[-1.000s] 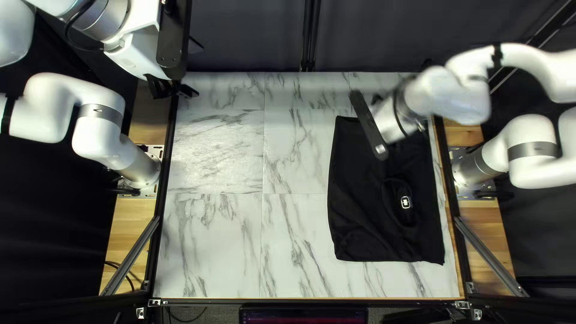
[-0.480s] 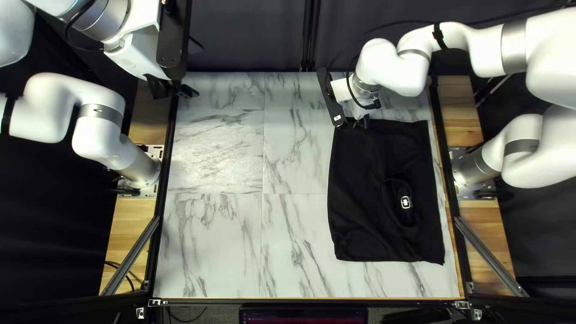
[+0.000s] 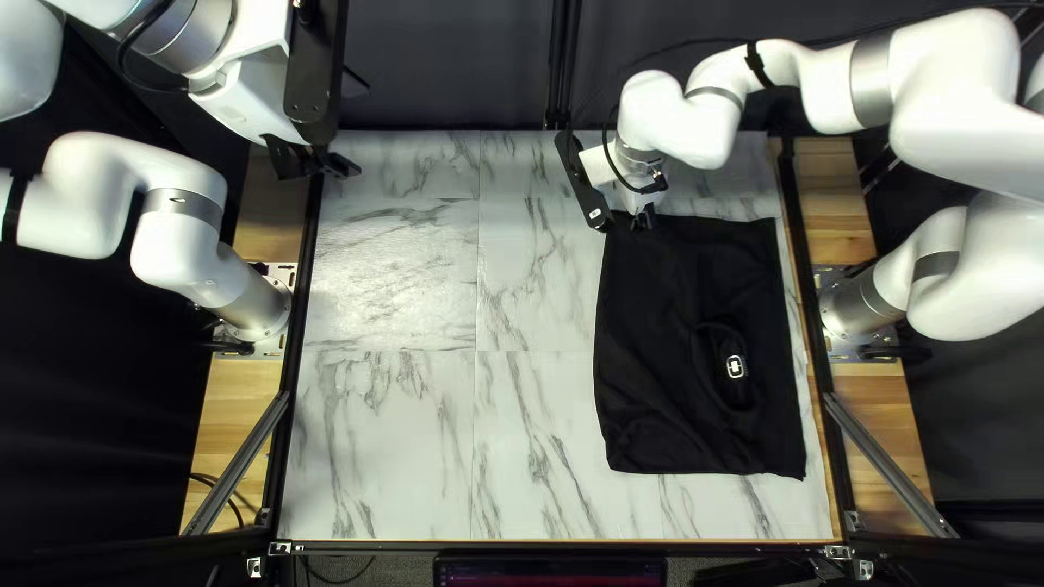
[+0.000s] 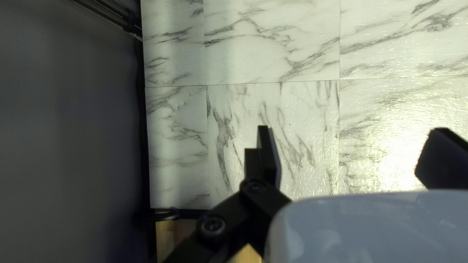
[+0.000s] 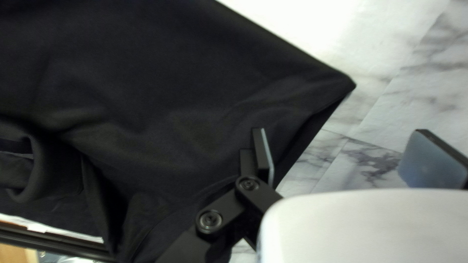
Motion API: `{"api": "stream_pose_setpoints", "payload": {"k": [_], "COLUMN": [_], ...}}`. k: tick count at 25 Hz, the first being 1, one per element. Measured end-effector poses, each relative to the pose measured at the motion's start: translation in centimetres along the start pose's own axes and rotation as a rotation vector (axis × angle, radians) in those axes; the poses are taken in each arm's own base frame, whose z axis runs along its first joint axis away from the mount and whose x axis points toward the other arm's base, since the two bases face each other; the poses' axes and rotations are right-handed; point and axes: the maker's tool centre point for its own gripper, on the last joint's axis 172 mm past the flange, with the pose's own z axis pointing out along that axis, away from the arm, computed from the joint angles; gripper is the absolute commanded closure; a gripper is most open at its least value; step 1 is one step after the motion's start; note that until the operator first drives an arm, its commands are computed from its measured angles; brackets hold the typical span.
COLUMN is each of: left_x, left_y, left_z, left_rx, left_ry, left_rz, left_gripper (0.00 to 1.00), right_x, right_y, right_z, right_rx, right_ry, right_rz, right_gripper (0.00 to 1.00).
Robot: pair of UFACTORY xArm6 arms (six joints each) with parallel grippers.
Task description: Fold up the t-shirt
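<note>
Top left view: my white jointed right arm (image 3: 696,125) has swung off the middle of the black cloth t-shirt (image 3: 674,359), and its black two-finger right gripper (image 3: 631,222) now stands at the garment's far left corner. The t-shirt lies on the right part of the white marble-patterned table (image 3: 392,272), its outline unchanged. I judge this the approach to a corner grasp for the next fold. The long axis runs from the far edge toward the near edge; the white emblem (image 3: 735,366) sits right of that axis, within a raised loop. I take the loop for the neck opening, but cannot confirm which end is the hem. Left wrist view: my black left gripper (image 4: 352,141) is spread, with only tabletop ahead. Right wrist view: the right gripper is also spread, pinching nothing; one finger is over the cloth, the other beyond its edge. The corner lies ahead, pointing away from the loop. Confirm that the fingers straddle all layers before closing, or the lower one may be left behind.
</note>
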Motion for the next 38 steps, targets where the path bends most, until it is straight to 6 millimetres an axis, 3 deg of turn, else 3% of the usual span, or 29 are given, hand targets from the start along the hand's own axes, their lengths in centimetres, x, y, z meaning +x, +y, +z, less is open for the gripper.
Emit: {"api": "stream_pose_setpoints", "payload": {"k": [9,17,25,38], "left_x": [0.0,0.0,0.0,0.0], "left_y": [0.0,0.0,0.0,0.0], "left_z": [0.0,0.0,0.0,0.0], "left_rx": [0.000,0.000,0.000,0.000], "left_ry": [0.000,0.000,0.000,0.000], "left_rz": [0.000,0.000,0.000,0.000], "left_gripper": [0.00,0.00,0.00,0.00], "right_x": [2.0,1.1,0.9,0.0], "right_y": [0.7,-0.4,-0.4,-0.8], "right_z": [2.1,2.1,2.2,1.9], "right_rx": [0.072,0.096,0.101,0.323], "right_ry": [-0.090,-0.136,-0.143,-0.217], "right_rz": [0.094,0.204,0.205,0.354], "right_gripper": [0.00,0.00,0.00,0.00]}}
